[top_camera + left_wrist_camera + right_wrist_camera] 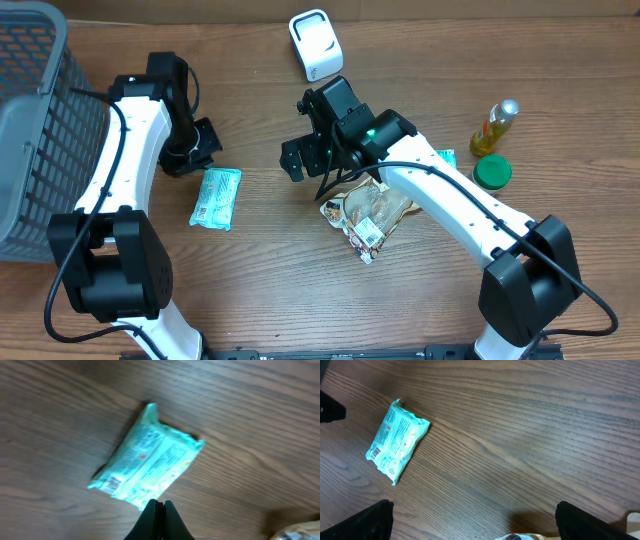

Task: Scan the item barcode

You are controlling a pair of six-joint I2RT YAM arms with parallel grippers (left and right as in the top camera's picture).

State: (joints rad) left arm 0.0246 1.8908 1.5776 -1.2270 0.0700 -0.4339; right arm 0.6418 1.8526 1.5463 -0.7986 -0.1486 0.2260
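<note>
Left of centre in the overhead view, the teal packet is lying flat on the wooden table, and nothing's got hold of it. On the left wrist cam you can make out a small barcode printed near the packet's lower-left end. The left gripper sits just up-frame of the packet with its fingers pinched right together on nothing. The tips poke in at the bottom of its own view, right by the packet's near edge, but they don't touch it. The right gripper hangs over bare wood mid-frame, well to the right of the packet, jaws spread wide. The white scanner stands at top centre. Under the right arm there's a crinkly snack bag, and further right a bottle of yellow liquid with a round green tub just below it. A grey mesh basket fills the upper left corner.
</note>
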